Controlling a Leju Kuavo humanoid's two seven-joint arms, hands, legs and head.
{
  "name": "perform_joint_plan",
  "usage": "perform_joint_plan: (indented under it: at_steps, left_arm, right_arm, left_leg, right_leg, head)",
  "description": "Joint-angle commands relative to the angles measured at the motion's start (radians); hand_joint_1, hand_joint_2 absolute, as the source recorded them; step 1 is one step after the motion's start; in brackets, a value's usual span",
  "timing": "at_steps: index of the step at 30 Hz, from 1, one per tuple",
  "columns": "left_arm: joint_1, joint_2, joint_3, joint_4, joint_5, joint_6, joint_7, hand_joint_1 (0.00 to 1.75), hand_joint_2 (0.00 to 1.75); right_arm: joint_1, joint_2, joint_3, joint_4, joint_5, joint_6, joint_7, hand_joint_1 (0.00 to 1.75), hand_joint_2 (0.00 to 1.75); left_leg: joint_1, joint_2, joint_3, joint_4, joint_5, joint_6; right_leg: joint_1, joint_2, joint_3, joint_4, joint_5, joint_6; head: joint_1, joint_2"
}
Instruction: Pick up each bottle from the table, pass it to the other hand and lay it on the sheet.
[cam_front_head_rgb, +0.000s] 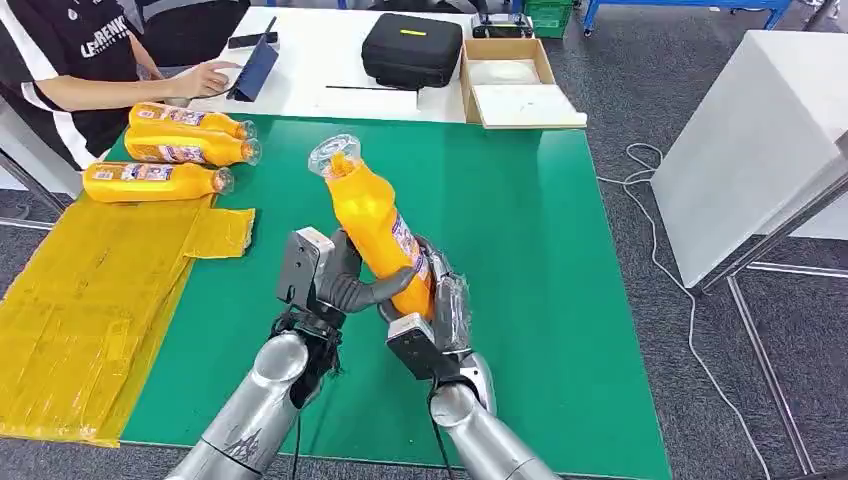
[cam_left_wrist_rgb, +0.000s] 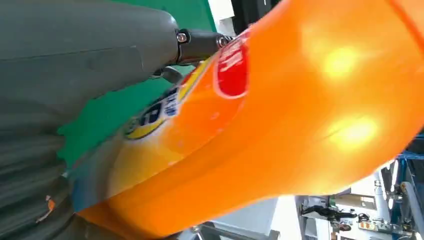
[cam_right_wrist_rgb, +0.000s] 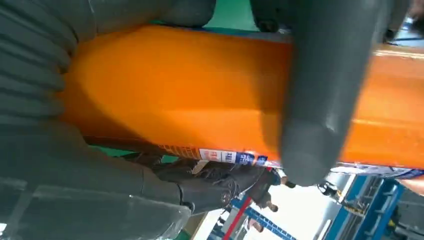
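Observation:
An orange bottle with a clear cap stands tilted above the middle of the green table, cap toward the far left. My left hand holds its dark fingers open at its lower body from the left. My right hand grips the same end from the right. In the left wrist view the bottle lies against my left hand. The right wrist view has my thumb across the bottle. Three more orange bottles lie side by side at the far end of the yellow sheet.
A person sits at the far left with a hand by a tablet on the white table. A black case and a cardboard box stand behind the green table. A white table and a floor cable are at the right.

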Motion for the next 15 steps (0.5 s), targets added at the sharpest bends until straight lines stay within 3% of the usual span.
perform_joint_plan:
  at_steps: [1,15]
  left_arm:
    - [-0.063,0.009,0.018,0.078,0.004,-0.005,0.002,0.0,1.75]
    - [-0.072,0.005,0.019,0.098,0.008,-0.008,-0.002,0.0,1.75]
  right_arm:
    - [-0.043,-0.004,0.058,0.134,0.005,-0.002,0.0,1.75,1.75]
    - [-0.041,0.004,0.075,0.159,0.027,-0.03,0.0,1.75,1.75]
  left_leg:
    - [0.0,-0.001,0.002,0.0,0.0,-0.001]
    - [0.001,-0.001,0.002,0.0,0.0,-0.001]
  right_leg:
    - [0.001,-0.002,0.002,0.0,-0.001,-0.002]
    - [0.001,-0.002,0.002,0.0,-0.001,-0.002]
  head:
    - [0.0,0.0]
    - [0.0,0.0]
